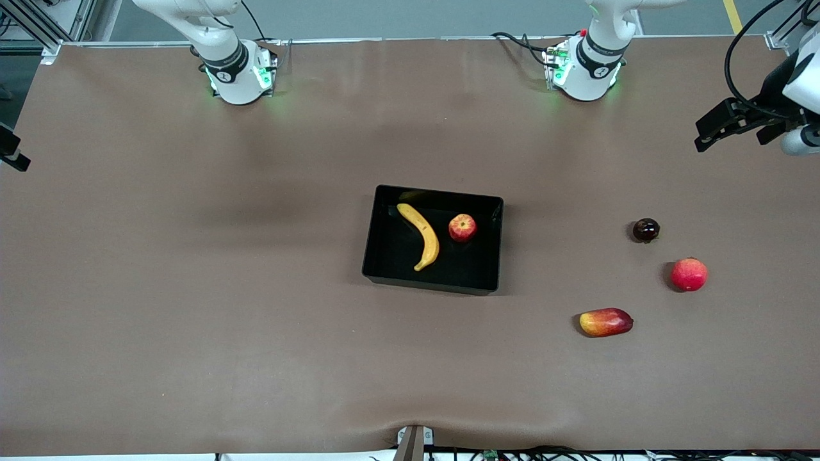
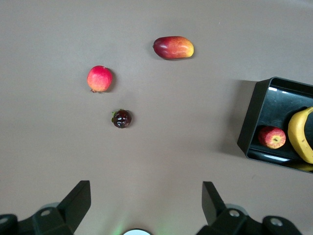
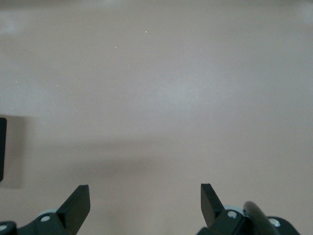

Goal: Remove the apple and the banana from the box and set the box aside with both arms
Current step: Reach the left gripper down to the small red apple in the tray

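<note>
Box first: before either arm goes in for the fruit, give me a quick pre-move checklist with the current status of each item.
1. Banana lying in the box, nothing on top of it: ok.
2. Apple in the box, beside the banana and apart from it: ok.
3. Left pincer open and holding nothing, up over the table's left-arm end: ok.
4. Right pincer open and holding nothing, over bare table: ok.
5. Loose mango-like fruit, pinkish-red fruit and dark fruit lie apart from the box: ok.
6. Which way the box goes aside: cannot tell.
</note>
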You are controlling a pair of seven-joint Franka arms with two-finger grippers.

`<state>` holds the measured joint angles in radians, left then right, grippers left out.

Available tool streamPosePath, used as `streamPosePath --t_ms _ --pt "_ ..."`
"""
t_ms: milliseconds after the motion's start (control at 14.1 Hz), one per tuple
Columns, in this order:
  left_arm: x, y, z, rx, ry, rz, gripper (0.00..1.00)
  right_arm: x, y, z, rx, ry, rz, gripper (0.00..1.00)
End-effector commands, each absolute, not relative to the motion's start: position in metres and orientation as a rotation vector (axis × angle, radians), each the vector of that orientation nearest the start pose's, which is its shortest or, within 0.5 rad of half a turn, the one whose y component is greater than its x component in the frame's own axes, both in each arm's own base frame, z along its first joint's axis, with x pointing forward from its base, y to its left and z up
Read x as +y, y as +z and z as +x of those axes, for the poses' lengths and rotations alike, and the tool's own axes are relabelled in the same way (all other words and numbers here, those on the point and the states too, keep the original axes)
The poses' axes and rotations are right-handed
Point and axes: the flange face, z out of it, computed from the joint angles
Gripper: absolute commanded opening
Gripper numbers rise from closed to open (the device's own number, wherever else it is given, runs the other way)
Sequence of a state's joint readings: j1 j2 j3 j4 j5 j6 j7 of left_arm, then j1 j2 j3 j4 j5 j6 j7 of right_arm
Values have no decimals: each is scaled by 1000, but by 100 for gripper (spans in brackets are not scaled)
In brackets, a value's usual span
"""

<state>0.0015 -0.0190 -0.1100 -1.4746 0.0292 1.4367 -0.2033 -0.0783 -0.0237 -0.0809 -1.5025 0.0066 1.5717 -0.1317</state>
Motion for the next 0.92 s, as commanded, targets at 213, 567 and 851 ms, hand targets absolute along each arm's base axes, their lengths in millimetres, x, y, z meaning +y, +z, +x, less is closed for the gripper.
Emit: streamPosePath --t_ms 213,567,851 --pt "-64 658 541 -135 50 -3085 100 -50 666 537 -53 -41 -3101 100" --pt "-173 612 546 -36 68 -3028 100 -41 666 539 -79 -50 -3100 100" --pt "-285 529 546 -216 62 -3026 100 -40 665 539 -84 -47 -3100 100"
